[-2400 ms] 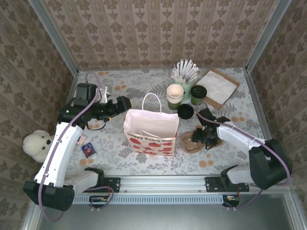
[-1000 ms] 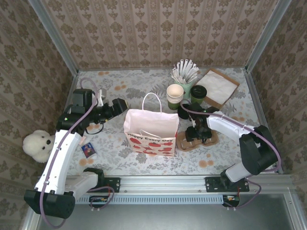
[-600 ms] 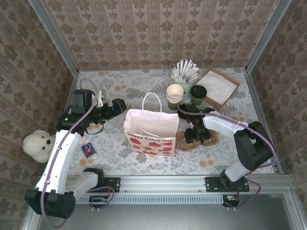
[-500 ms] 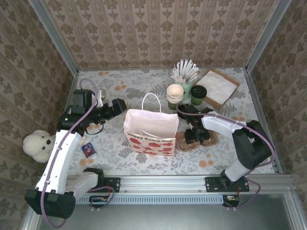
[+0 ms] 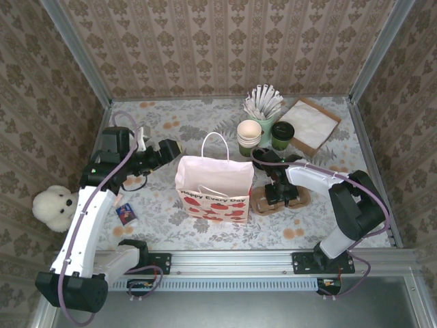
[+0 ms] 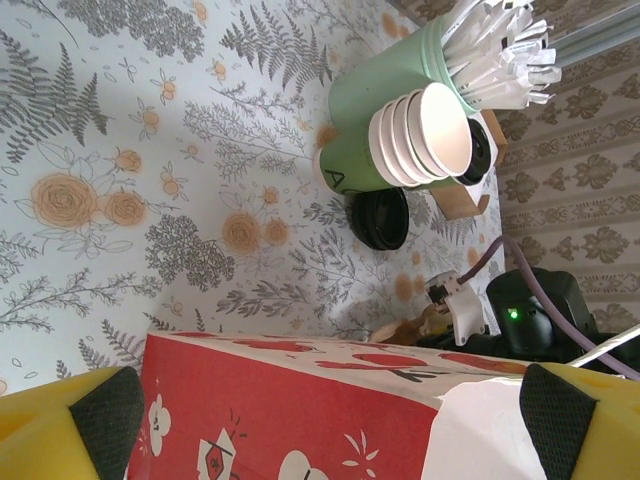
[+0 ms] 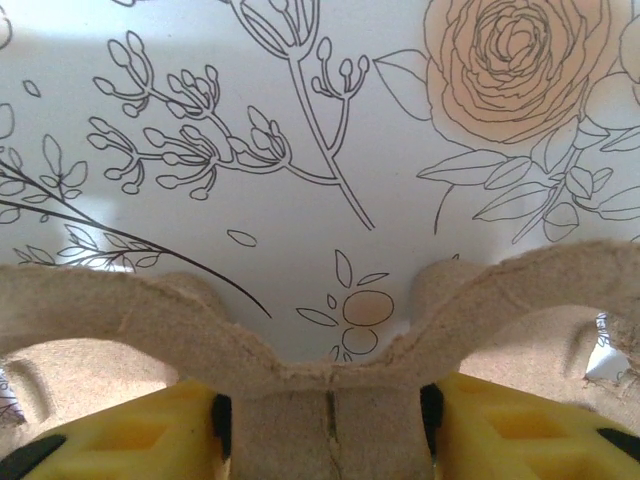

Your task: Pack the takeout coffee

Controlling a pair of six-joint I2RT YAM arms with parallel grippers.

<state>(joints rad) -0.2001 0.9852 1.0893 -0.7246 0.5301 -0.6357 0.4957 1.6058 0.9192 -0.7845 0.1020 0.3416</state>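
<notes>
The takeout coffee (image 5: 282, 134), a green cup with a black lid, stands at the back right beside the stack of lidless cups (image 5: 249, 137); its lid (image 6: 479, 151) peeks out behind that stack. The red-and-white paper bag (image 5: 215, 184) stands open mid-table. My left gripper (image 5: 168, 152) hovers open at the bag's upper left corner, with the bag's side (image 6: 300, 410) showing between its yellow fingers (image 6: 70, 425). My right gripper (image 5: 276, 193) is closing on the middle rib of a brown cardboard cup carrier (image 7: 330, 400) lying just right of the bag.
A green holder of white-wrapped sticks (image 5: 263, 108) and a brown-and-white napkin pad (image 5: 308, 123) sit at the back right. A loose black lid (image 6: 382, 217) lies on the cloth near the right arm. A white plush toy (image 5: 53, 205) and a small card (image 5: 125, 214) lie at the left.
The right arm has swung in towards the bag and its gripper is closing on the carrier, which has slid slightly left. The left arm has barely shifted.
</notes>
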